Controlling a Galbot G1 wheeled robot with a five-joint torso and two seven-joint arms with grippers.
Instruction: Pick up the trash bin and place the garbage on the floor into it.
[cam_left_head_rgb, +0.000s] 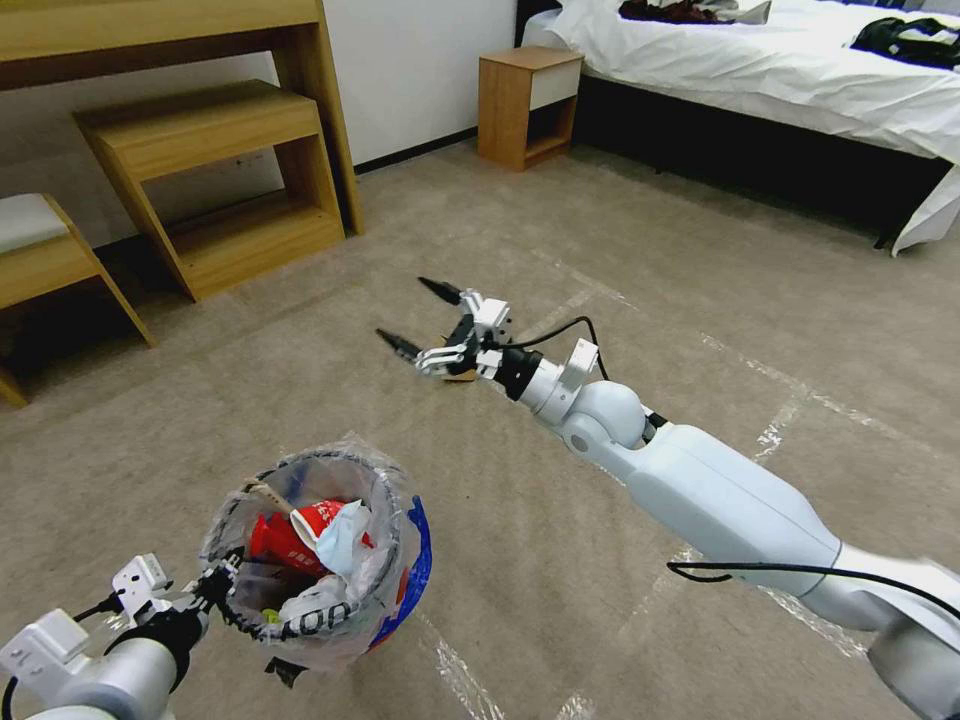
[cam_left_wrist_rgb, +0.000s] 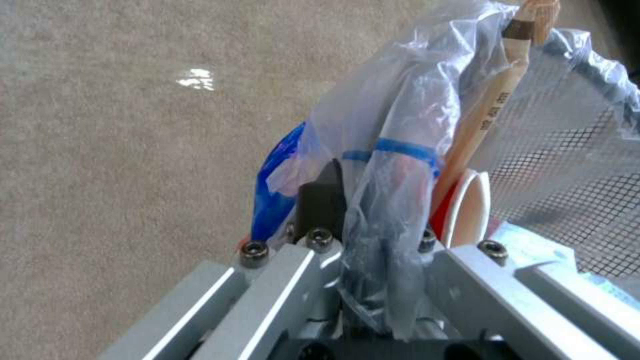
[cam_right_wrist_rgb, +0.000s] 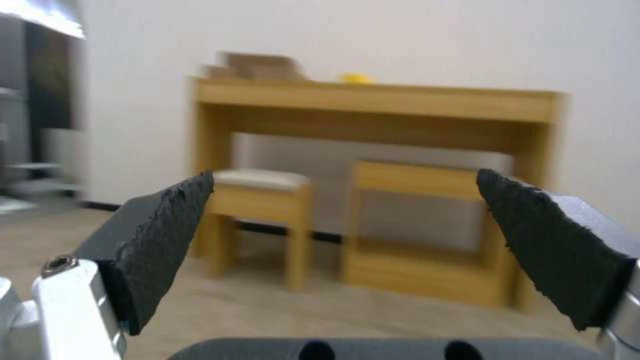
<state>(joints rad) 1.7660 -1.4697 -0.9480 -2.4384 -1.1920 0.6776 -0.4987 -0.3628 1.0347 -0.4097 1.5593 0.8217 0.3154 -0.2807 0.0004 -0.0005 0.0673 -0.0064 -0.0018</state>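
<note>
Trash bin (cam_left_head_rgb: 330, 560) above taped carpet (cam_left_head_rgb: 600, 250); desk (cam_left_head_rgb: 200, 150), bed (cam_left_head_rgb: 780, 70) beyond

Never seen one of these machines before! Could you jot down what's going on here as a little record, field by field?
left claw: shut on the trash bin's rim and liner, holding it up
trash bin: grey mesh, lined with a clear bag, already holding red wrappers, crumpled paper and a wooden stick
right claw: open, stretched out ahead, well above the floor
garbage: a brown scrap on the carpet, partly hidden behind the right claw
floor: beige carpet with shiny tape lines
</note>
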